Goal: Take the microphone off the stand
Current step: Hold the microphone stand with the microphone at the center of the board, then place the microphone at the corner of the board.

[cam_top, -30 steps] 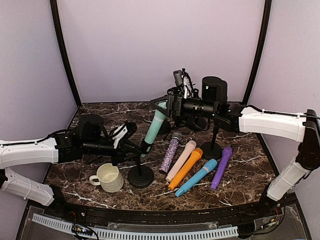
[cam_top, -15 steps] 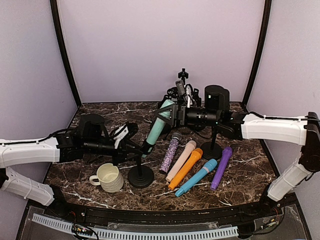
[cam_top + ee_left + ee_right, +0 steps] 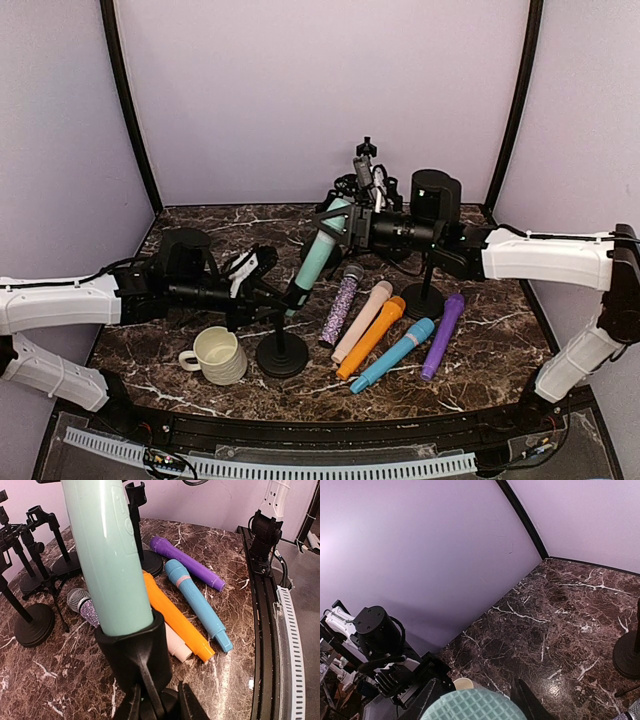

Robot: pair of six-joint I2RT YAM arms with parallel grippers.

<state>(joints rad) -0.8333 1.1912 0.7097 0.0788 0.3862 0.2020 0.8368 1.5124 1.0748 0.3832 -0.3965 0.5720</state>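
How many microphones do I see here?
6: teal microphone in the front stand; glittery, pink, orange, blue and purple ones lying side by side on the table. More may be hidden.

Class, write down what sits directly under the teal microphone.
The black clip of the stand cups the teal microphone from below; under it, the left jaws pinch the post. The microphone's bottom tip pokes out below the clip.

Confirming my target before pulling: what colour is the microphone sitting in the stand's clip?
The microphone is plain mint green, clearest in the left wrist view.
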